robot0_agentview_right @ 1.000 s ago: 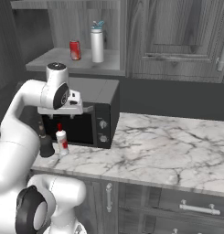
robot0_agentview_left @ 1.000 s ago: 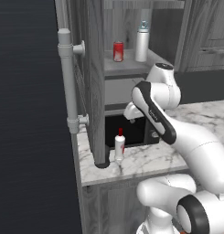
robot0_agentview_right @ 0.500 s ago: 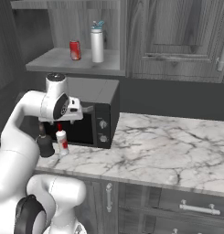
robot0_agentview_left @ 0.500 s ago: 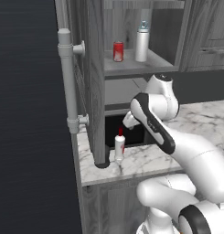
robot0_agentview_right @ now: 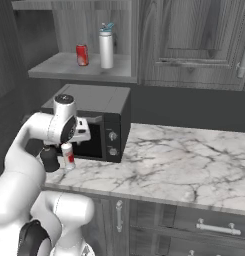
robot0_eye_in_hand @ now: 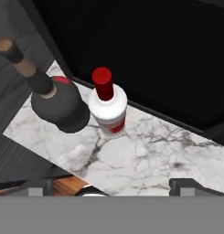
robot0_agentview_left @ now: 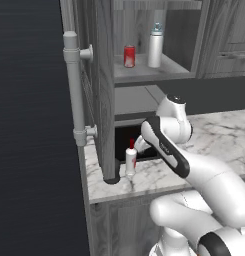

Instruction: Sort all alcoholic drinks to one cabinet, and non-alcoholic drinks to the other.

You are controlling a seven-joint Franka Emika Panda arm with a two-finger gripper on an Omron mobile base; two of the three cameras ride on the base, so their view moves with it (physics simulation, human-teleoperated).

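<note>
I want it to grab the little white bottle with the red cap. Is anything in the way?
Nothing visible blocks it. The open end effector looks straight down at the white bottle over bare marble counter. The dark bottle stands close beside it.

Dark grey wood cabinets [robot0_agentview_right: 194, 40] hang above a white marble counter [robot0_agentview_right: 194, 170] holding a black microwave [robot0_agentview_right: 101, 125].

I am looking into a rendered home kitchen: grey wood-grain cabinets [robot0_agentview_right: 194, 40] are hanging above a white marble worktop [robot0_agentview_right: 184, 165], a black microwave [robot0_agentview_right: 101, 125] is sitting on it, and drawers with metal handles [robot0_agentview_right: 214, 227] are running beneath.
</note>
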